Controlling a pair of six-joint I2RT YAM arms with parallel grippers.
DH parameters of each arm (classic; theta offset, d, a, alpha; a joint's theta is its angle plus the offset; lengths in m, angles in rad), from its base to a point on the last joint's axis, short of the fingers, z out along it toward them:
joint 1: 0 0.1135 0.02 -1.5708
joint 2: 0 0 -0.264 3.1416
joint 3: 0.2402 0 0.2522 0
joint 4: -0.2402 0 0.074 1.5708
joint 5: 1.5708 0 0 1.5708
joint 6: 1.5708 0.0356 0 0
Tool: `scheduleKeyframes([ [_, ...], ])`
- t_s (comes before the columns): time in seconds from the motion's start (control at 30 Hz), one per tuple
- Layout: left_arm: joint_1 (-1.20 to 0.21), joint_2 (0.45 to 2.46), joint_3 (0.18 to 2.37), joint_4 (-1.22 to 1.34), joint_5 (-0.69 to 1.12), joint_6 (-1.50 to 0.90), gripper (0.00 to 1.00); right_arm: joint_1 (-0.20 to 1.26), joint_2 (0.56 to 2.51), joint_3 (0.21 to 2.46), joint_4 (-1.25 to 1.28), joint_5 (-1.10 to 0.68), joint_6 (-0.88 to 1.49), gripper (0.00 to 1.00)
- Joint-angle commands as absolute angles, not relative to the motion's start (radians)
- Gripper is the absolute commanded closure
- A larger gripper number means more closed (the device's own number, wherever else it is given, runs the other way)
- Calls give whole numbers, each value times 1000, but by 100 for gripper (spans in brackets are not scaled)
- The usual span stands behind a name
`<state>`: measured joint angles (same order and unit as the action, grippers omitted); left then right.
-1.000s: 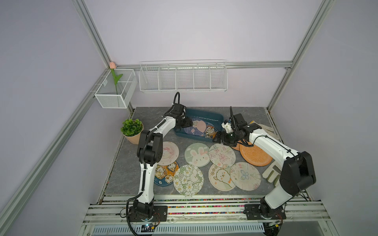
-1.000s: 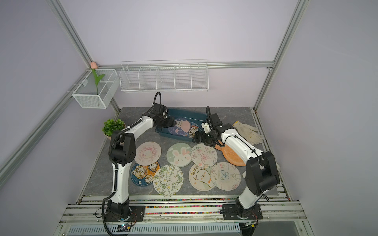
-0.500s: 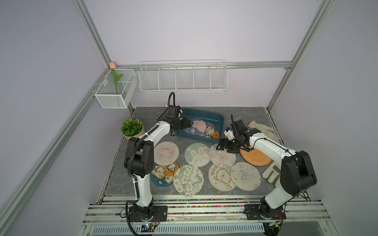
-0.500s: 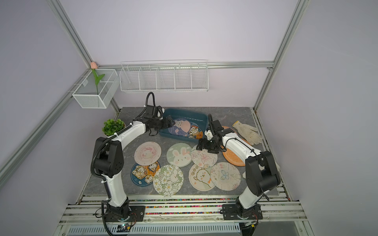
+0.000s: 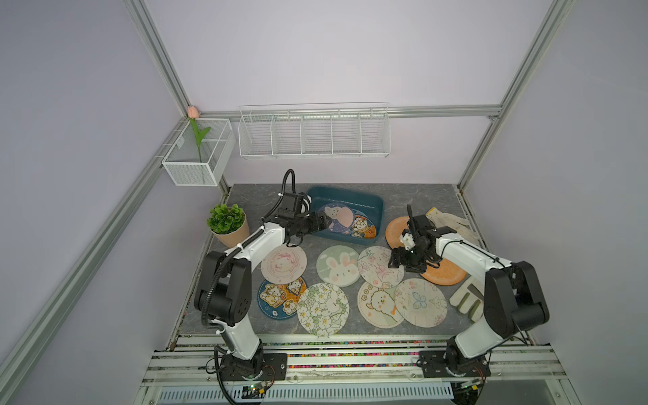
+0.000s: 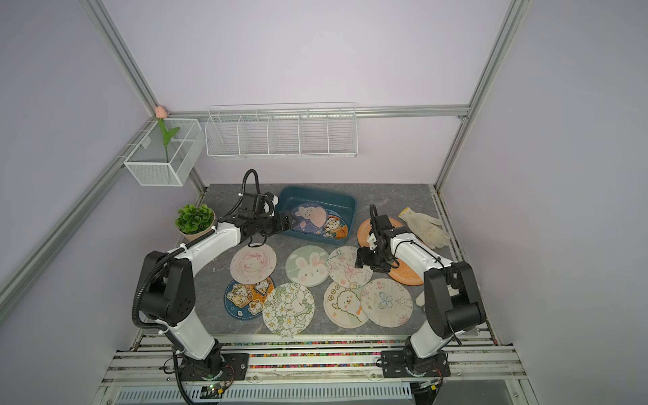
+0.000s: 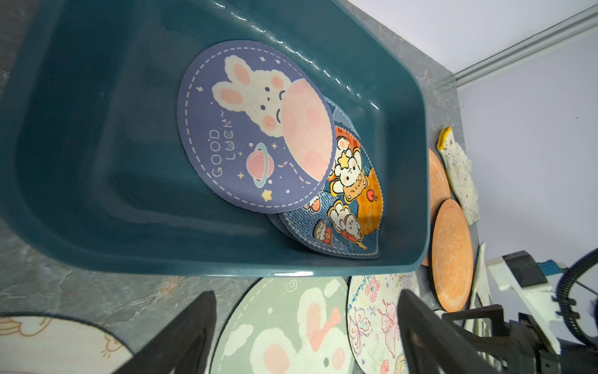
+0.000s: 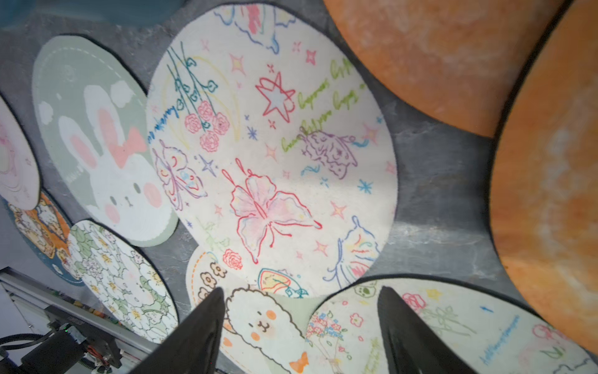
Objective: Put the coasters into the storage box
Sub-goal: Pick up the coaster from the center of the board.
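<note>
Nearest the rail, four coasters lie flat on the grey stone-patterned table (image 5: 413, 200): a dark-blue cartoon coaster (image 5: 278, 299), a white-flower coaster (image 5: 322, 309), a cream sheep coaster (image 5: 378, 305) and a pale butterfly coaster (image 5: 421, 303). Behind them sit a pink coaster (image 5: 283, 263), a mint bunny coaster (image 5: 338, 265) and a doodle coaster (image 8: 268, 155) with scribbled butterflies. All are thin, round, felt-like discs with dark rims, some overlapping.

The right gripper (image 8: 302, 291) hangs over the doodle coaster's edge, jaws apart and empty. Beyond it lie two mottled orange discs (image 5: 445, 277), plain and matte.

Farthest back, the glossy teal storage box (image 5: 350, 198), rounded at its corners, holds a purple bunny coaster (image 7: 246, 136) overlapping a denim-blue coaster (image 7: 352, 207). The left gripper (image 7: 305, 293) is by the box's near rim, spread wide and holding nothing.
</note>
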<state>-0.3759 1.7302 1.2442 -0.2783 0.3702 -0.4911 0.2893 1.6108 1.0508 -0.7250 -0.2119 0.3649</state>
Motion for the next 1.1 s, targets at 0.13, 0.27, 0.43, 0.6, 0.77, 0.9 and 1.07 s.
scheduleKeyframes([
  [0.13, -382, 1670, 1178, -224, 390, -532, 12, 281, 1681, 1036, -724, -163, 331, 26],
  [0.27, -382, 1654, 1158, -222, 385, -535, 12, 280, 1710, 1030, -716, -156, 332, 27],
  [0.43, -381, 1644, 1142, -222, 377, -537, 12, 282, 1739, 1029, -696, -170, 333, 28],
  [0.6, -381, 1644, 1138, -221, 377, -536, 12, 293, 1776, 1028, -676, -211, 346, 31],
  [0.77, -382, 1647, 1140, -225, 373, -535, 12, 317, 1806, 1016, -644, -223, 378, 38],
  [0.9, -381, 1647, 1140, -228, 371, -535, 11, 319, 1827, 1019, -625, -219, 393, 46],
  [1.07, -381, 1643, 1138, -234, 370, -534, 11, 319, 1843, 1026, -609, -223, 396, 63],
])
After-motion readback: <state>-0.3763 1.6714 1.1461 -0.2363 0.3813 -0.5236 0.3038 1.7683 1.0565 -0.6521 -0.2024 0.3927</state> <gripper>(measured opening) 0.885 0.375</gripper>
